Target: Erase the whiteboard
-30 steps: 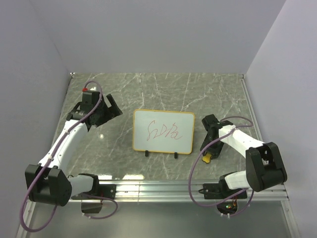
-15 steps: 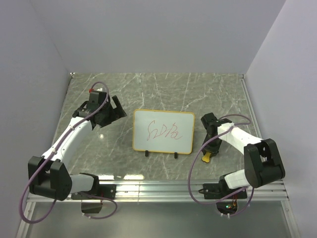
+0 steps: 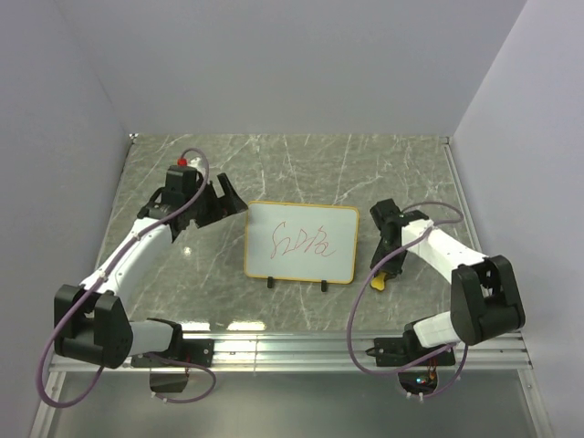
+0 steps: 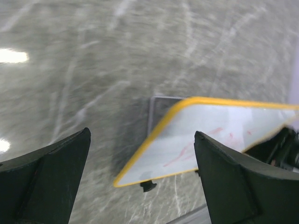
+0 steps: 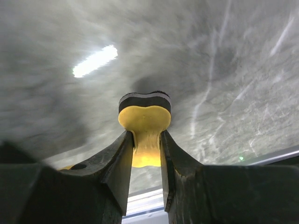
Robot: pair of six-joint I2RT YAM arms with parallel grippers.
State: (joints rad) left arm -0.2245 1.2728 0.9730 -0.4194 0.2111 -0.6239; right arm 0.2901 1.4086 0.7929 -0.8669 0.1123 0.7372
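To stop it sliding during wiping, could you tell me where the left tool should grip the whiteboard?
Probably the left short edge of the whiteboard, by its thin frame, coming from the left, where the open left tool faces it. The feet sit on the near long edge, the red scribbles fill the middle, and the right tool holds the eraser on the right.

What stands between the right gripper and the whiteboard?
Nothing visible. The right gripper, shut on the eraser, is to the right of the whiteboard, and only bare table lies between them. The left gripper is open at the opposite side of the whiteboard, out of that path.
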